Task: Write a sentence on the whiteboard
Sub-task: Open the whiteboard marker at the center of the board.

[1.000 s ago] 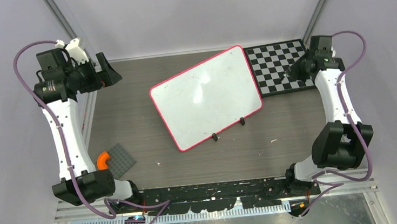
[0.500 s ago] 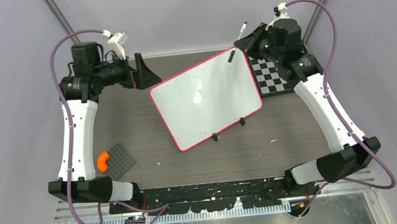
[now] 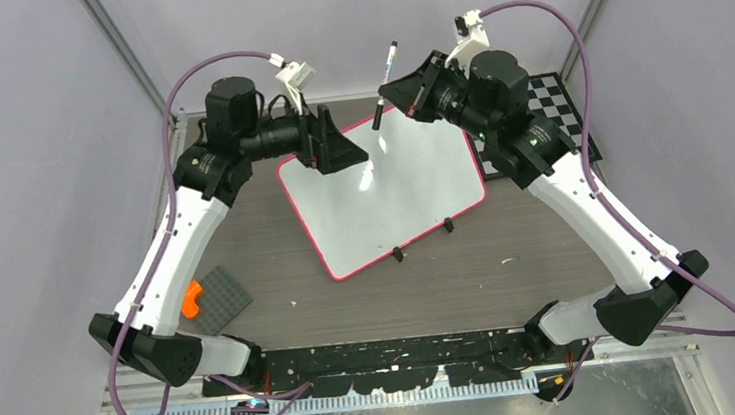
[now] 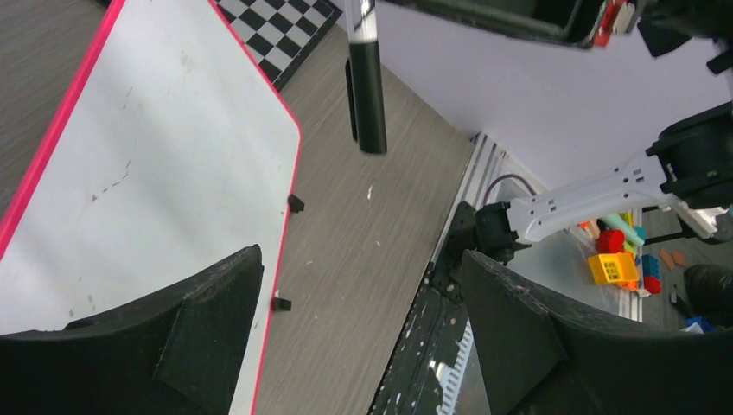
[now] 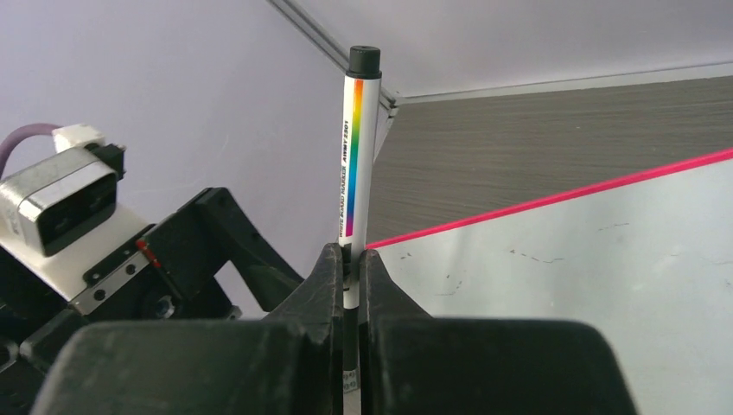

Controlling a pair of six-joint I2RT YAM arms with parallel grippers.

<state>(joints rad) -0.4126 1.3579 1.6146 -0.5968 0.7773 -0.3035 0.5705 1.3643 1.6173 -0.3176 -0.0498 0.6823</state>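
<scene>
Both arms have swung inward since the earlier frames and now meet over the far edge of the bench [image 3: 510, 275], where before they stood nearer its far corners.

- Left hand [image 3: 343, 149] [image 4: 363, 333]: fingers wide apart, nothing between them; hovers over the far-left corner of the whiteboard, pointed toward the right hand.
- Right hand [image 3: 402, 94] [image 5: 350, 268]: fingers clamped together on the marker, above the board's far edge.
- Marker [image 3: 383, 86] [image 5: 355, 156] [image 4: 366, 86]: white barrel, rainbow stripe along its length, black at both ends. Gripped at mid-barrel, tilted. In the left wrist view the long black end hangs clear of the board, just in front of the left hand's open fingers.
- Whiteboard [image 3: 393, 195] [image 4: 156, 156] [image 5: 605, 259]: white, red-pink rim, lying flat and askew at the middle of the bench, toward the far edge; two black clip feet on its near rim. Surface carries faint grey specks and a glare patch only.
- Checkerboard mat [image 3: 560, 100] [image 4: 277, 26]: far-right corner, just beside the board, partly covered by the right arm.
- Grey studded plate [image 3: 221, 299] with orange piece [image 3: 189, 298] beside it: near-left corner, well apart from the board.
</scene>
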